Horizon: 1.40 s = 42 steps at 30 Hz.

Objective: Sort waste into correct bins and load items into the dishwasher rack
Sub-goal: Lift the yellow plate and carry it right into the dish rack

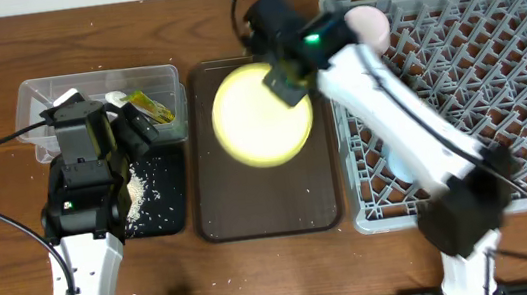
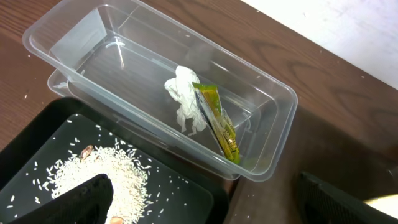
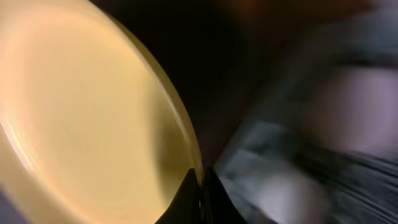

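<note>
Yellow plate [image 1: 262,117] sits over the brown serving tray [image 1: 270,202], right gripper [image 1: 285,76] clamped on its rim. Judged rigid, light and glossy, so a rim pinch may slip. Left gripper [image 1: 126,132] has fingers apart, empty.

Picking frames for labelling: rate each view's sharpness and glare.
Overhead: the yellow plate is motion-smeared, the left half crisp. Left wrist: sharp, rice grains distinct, bright glints on the clear tub walls. Right wrist: worst, plate edge soft against darkness, grey background smeared past recognition.
</note>
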Available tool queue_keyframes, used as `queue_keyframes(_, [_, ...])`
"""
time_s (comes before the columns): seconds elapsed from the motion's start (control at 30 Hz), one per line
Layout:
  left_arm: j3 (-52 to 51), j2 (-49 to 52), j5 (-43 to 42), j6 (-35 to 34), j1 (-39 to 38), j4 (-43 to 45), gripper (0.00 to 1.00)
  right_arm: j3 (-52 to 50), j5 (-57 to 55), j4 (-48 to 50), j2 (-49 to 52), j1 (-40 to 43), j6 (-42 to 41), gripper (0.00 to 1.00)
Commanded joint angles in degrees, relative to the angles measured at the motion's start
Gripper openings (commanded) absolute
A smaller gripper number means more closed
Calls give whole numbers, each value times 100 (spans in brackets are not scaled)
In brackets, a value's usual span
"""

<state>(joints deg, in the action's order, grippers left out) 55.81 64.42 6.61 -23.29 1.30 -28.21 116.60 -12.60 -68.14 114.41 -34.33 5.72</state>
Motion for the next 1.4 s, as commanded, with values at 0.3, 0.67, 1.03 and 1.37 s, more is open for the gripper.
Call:
queue_keyframes(0.3, [72,-2,52,74,17,-2,94,129,-3995,-496,-1080,848,-627,1])
queue_keyframes(0.67, [72,-2,52,74,17,-2,95,-439,-3985,-682,-1003,2181,-1674,1])
queue_keyframes(1.03, [72,-2,52,74,17,-2,94,-1696,-3987,343,-988,2809,-1681,1])
queue_keyframes(1.37, [72,-2,52,74,17,-2,94,-2608,-3923,1355,-988,2787,-1469,1])
